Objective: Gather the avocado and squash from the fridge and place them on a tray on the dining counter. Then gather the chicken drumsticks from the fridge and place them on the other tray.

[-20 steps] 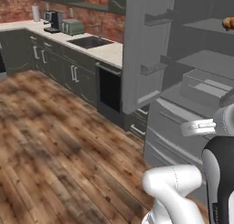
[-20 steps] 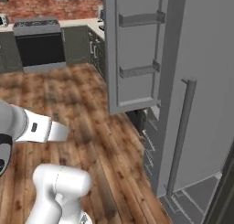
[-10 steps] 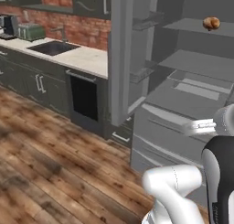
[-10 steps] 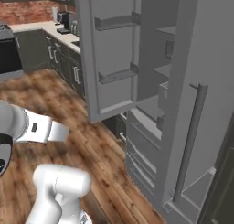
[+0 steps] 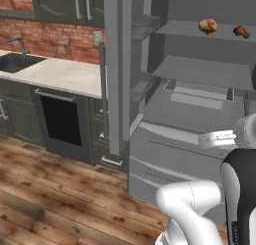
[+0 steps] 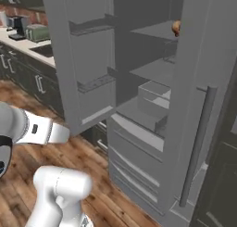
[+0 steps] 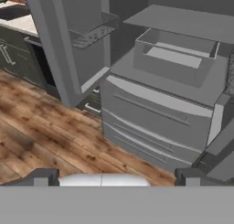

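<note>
Fridge (image 5: 190, 114) with doors open, chicken drumsticks (image 5: 208, 25) on shelf at one o'clock, gripper (image 7: 116, 178) jaws wide and empty

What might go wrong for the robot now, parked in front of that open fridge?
1. The two chicken drumsticks sit on a high shelf deep inside, so the reach looks long and a careless grab might knock one off.
2. The open left door and right door flank the opening; a wide swing of the arm could strike either one.
3. The fingers stand open and empty, low near the freezer drawers, far below the food.
</note>
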You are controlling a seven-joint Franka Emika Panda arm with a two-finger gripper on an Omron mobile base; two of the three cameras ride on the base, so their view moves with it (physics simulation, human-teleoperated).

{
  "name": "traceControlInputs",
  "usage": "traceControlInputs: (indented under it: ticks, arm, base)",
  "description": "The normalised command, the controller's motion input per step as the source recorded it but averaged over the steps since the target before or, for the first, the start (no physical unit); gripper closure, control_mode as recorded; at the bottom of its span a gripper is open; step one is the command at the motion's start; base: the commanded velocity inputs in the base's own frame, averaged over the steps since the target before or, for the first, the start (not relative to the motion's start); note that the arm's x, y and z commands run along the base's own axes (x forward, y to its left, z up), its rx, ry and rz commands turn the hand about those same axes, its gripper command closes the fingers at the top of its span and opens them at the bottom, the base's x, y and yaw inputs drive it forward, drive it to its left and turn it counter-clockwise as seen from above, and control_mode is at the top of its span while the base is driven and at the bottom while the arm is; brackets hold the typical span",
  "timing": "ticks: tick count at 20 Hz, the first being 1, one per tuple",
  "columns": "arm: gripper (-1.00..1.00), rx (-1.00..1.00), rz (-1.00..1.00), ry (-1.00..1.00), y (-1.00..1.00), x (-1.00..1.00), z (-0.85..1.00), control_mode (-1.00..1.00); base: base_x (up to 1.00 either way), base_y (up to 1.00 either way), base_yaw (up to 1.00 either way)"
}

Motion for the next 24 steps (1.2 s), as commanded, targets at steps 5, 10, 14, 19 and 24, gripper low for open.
traceControlInputs:
  ticks: [5, 10, 14, 19, 24]
  arm:
    - [-1.00, 0.00, 0.00, 0.00, 0.00, 0.00, 0.00, 1.00]
    - [-1.00, 0.00, 0.00, 0.00, 0.00, 0.00, 0.00, 1.00]
    - [-1.00, 0.00, 0.00, 0.00, 0.00, 0.00, 0.00, 1.00]
    - [-1.00, 0.00, 0.00, 0.00, 0.00, 0.00, 0.00, 1.00]
    - [-1.00, 0.00, 0.00, 0.00, 0.00, 0.00, 0.00, 1.00]
  base:
    - [0.63, 0.16, -0.40]
    - [0.61, 0.04, -0.36]
    - [0.58, 0.00, -0.36]
    - [0.58, 0.14, -0.37]
    - [0.45, 0.34, -0.36]
